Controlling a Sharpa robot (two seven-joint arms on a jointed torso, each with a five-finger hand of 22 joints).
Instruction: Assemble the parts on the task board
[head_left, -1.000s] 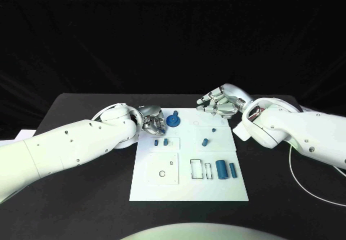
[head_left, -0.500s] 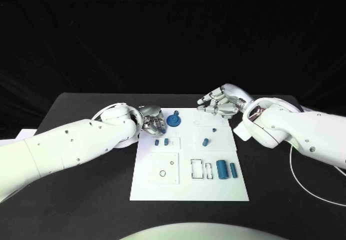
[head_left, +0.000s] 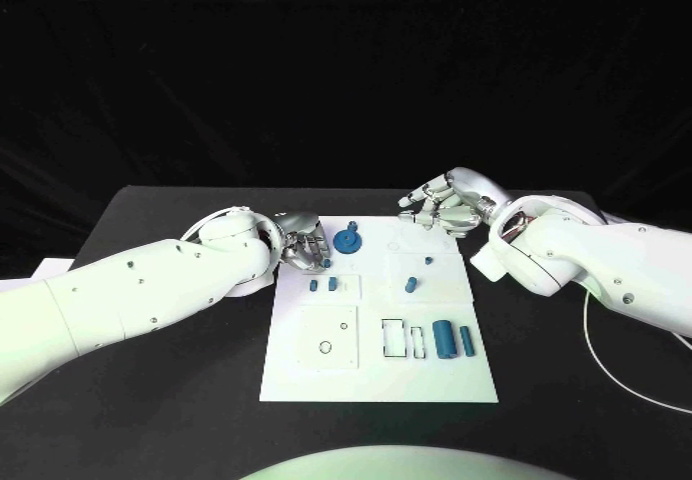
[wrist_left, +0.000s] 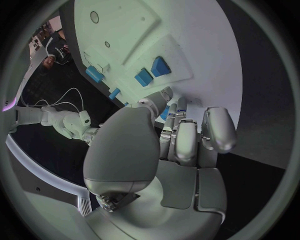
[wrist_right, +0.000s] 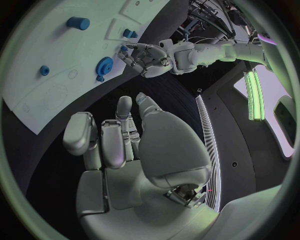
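Fingers of the left hand (head_left: 303, 250) curl at the task board's (head_left: 378, 385) far left corner beside the blue gear (head_left: 348, 240), whether pinching a part I cannot tell, while the right hand (head_left: 447, 207) hovers empty and loosely spread beyond the far edge, so the seating should go slowly and squarely.

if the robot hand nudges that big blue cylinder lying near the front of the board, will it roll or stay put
The large blue cylinder lies on its side on the flat task board, so a sideways nudge would probably roll it. A thinner blue piece lies close beside it and might stop it that way. It looks rigid and smooth, so likely somewhat slippery in a pinch.
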